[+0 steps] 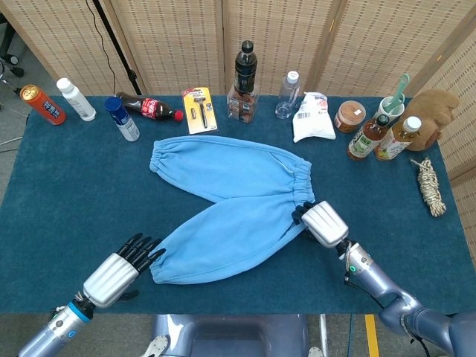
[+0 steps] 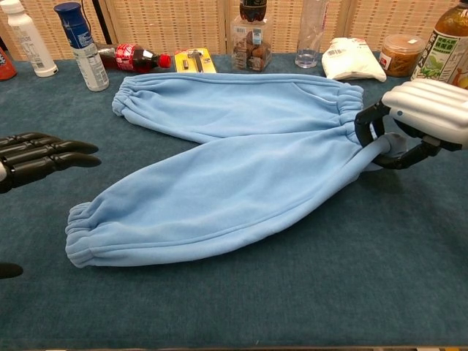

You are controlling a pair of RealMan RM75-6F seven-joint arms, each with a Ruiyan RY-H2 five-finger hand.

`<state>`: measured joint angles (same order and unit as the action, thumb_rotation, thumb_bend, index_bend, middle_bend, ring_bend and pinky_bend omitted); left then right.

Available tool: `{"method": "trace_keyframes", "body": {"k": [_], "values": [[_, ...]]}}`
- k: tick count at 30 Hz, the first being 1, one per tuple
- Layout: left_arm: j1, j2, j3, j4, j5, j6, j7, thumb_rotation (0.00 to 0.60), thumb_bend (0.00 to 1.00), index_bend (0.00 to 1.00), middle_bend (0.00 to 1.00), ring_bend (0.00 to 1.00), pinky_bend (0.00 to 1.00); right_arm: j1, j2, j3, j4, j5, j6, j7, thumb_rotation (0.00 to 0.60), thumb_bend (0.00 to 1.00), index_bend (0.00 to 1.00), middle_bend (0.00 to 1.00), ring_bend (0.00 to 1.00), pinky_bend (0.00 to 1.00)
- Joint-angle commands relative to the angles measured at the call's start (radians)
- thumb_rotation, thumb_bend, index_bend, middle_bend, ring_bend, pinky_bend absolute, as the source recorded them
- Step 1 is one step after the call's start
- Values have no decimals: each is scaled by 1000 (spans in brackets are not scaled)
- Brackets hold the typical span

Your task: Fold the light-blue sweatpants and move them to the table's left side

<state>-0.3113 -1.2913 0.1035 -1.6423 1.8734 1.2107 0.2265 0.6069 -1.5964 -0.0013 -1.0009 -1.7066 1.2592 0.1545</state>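
Head view: your right hand (image 1: 322, 223) grips the sweatpants (image 1: 223, 201) waistband; bring your spread, empty left hand (image 1: 119, 271) onto the near cuff.

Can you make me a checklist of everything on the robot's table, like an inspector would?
Surface: dark blue cloth-covered table, flat.
Job's things: light-blue sweatpants lie unfolded, legs spread toward the left, mid-table.
Clutter: along the back edge, orange can, white bottle, blue-capped bottle, cola bottle on its side, razor pack, dark bottle, clear bottle, white bag, jar, two tea bottles, plush toy, rope bundle.
Robot hands: right robot hand grips the waistband; left robot hand open, fingers near the lower leg cuff.
Cables: black cable behind the table.
Surroundings: woven screens.
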Motion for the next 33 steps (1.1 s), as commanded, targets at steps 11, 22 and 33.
{"method": "trace_keyframes", "body": {"k": [11,22,33], "values": [[-50,-118,-28,58,-70,-79,48,600,0,0,0,0,0,-9,5,0,3,23,-5,7,600,639,652,537,528,708],[-62,-192,-39,85,-101,-84,98,600,19,0,0,0,74,-13,1,-2,10,27,-2,20,600,640,652,537,528,707],[-73,-266,-42,111,-131,-83,150,600,236,214,68,110,324,-14,2,-2,11,31,1,29,600,639,652,537,529,707]]}}
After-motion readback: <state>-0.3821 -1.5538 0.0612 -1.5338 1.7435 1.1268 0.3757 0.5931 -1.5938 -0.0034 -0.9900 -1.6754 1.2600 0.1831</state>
